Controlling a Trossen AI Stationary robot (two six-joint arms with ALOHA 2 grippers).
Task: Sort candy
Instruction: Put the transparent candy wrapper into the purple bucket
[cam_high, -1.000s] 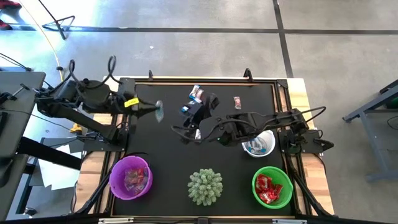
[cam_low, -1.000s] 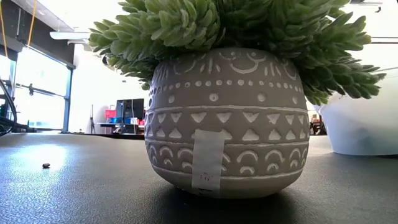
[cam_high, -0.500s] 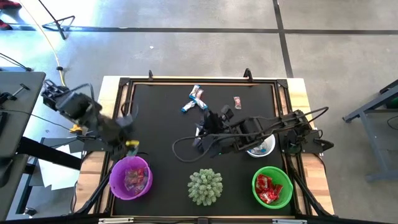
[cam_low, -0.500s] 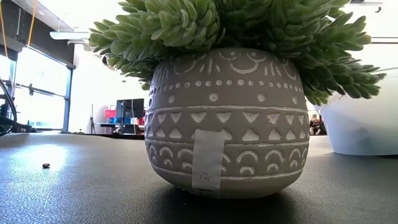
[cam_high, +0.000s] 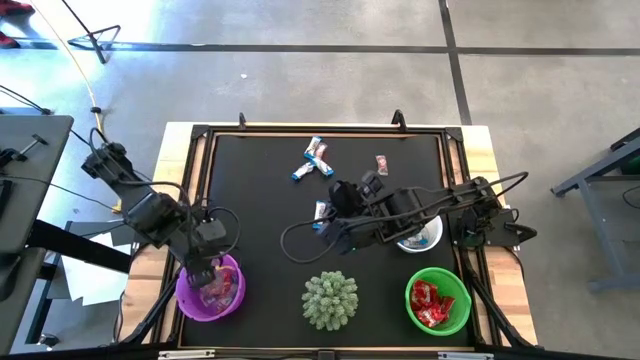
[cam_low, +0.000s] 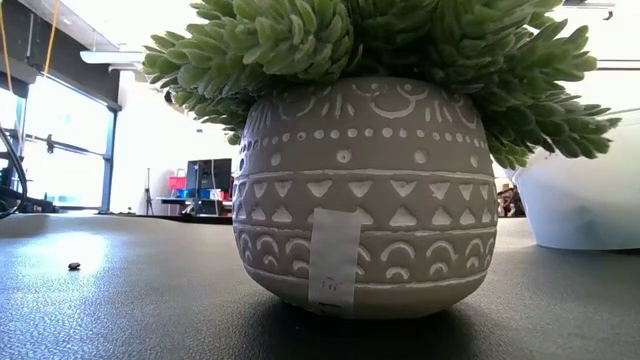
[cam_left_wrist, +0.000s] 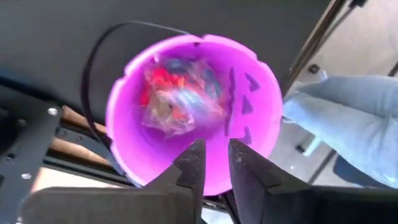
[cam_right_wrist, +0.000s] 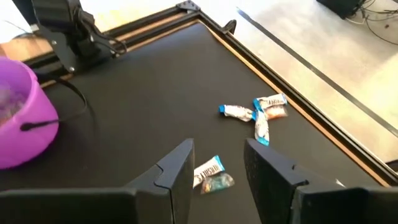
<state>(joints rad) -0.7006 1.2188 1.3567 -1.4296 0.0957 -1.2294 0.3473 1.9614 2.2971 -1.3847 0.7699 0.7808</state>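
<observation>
Currently we judge a drop-off: left gripper (cam_left_wrist: 214, 163) above purple bowl (cam_high: 232, 296), fingers slightly parted, nothing held. Right gripper (cam_right_wrist: 217, 163), fingers apart, hovers well above blue-and-white candy (cam_right_wrist: 210, 172) on mat; next: close w/ care.

Some legible text — wrappers partly readable.

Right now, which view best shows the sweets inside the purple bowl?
The left wrist view: it looks straight into the purple bowl at the wrapped candy. The high view shows it small; the right wrist view catches only the bowl's side; the low view shows none.
</observation>
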